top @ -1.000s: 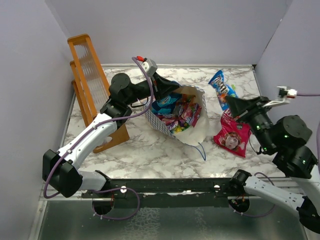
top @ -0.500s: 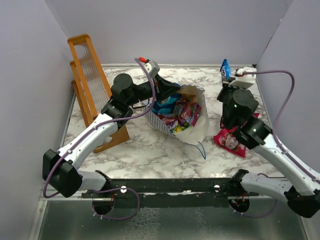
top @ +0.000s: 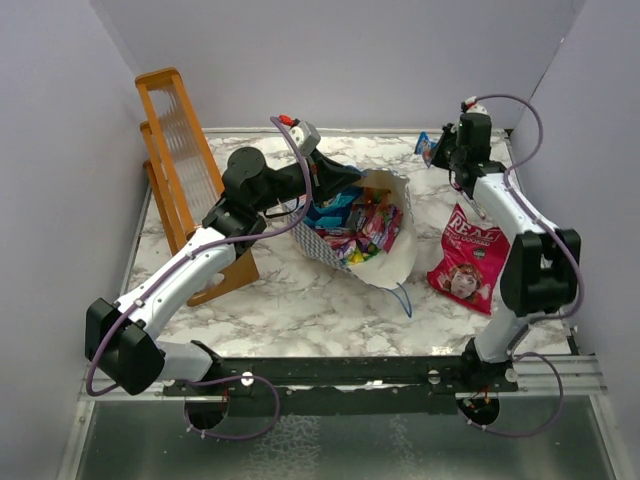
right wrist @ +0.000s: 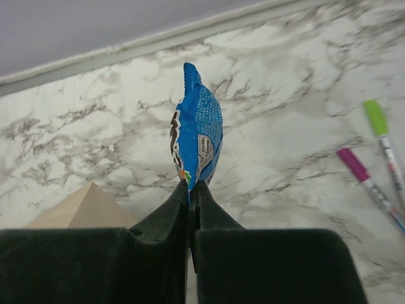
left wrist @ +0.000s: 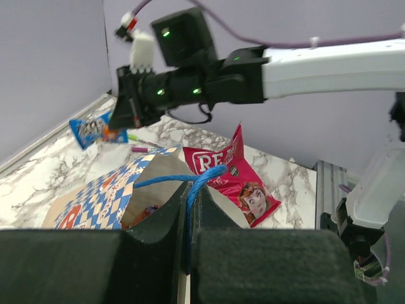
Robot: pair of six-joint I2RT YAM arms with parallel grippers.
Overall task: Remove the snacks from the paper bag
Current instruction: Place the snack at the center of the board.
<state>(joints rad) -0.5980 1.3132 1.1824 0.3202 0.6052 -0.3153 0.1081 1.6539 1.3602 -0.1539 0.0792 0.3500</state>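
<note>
R gripper [right wrist: 190, 188] pinches the blue packet [right wrist: 197, 136] by its lower edge above the far-right part of the table [top: 290, 300], prob. to set it out near the REAL pouch [top: 468, 258], while L gripper [left wrist: 190, 193] clamps the cord handle [left wrist: 204, 179] to hold the paper bag [top: 385, 258] tipped open, more snacks [top: 352, 222] inside.

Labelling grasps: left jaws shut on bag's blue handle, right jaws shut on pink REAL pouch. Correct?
No: right wrist view shows right jaws shut on the blue packet; the REAL pouch lies on the table. Left jaws on the blue handle stands.
</note>
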